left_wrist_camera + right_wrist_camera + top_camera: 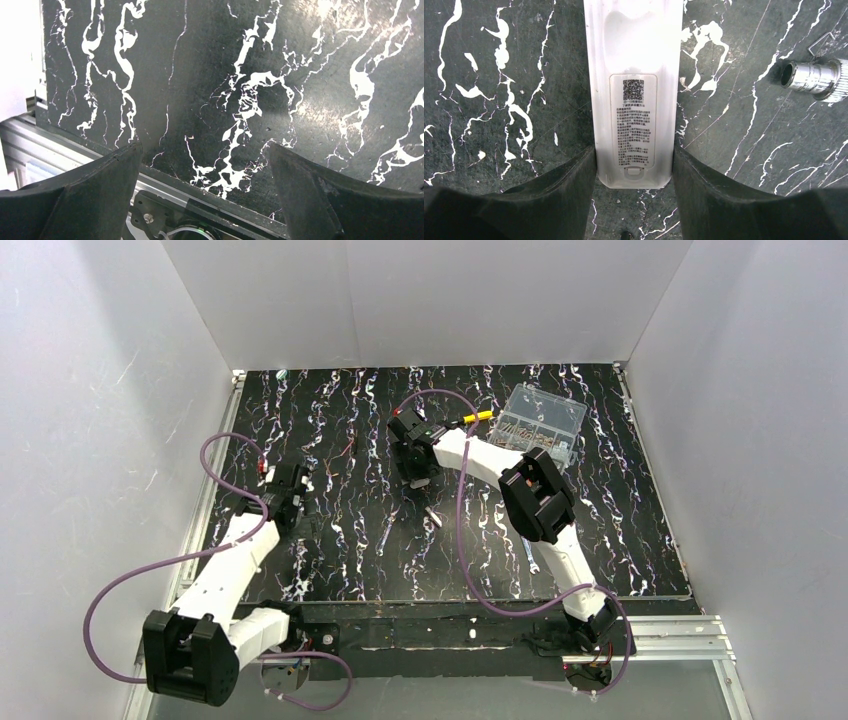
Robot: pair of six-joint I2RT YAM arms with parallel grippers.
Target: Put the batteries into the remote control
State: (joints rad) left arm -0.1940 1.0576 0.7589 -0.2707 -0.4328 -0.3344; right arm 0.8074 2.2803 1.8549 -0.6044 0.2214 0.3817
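Note:
The remote control (634,75) lies back-up on the black marbled table (499,150), a white bar with a printed label and a closed compartment cover with its latch at the near end. My right gripper (634,162) straddles that near end, and both fingers press against the remote's long sides. From above, the right gripper (415,472) sits mid-table and covers the remote. My left gripper (202,147) hangs wide open over bare table at the left, holding nothing; the top view shows the left gripper (292,488) too. The batteries are not in view.
A pale silvery stub (816,77) lies to the right of the remote, and the stub (432,516) sits just in front of the right gripper. A clear compartment box (540,420) and a yellow-handled screwdriver (478,417) lie at the back right. White walls enclose the table.

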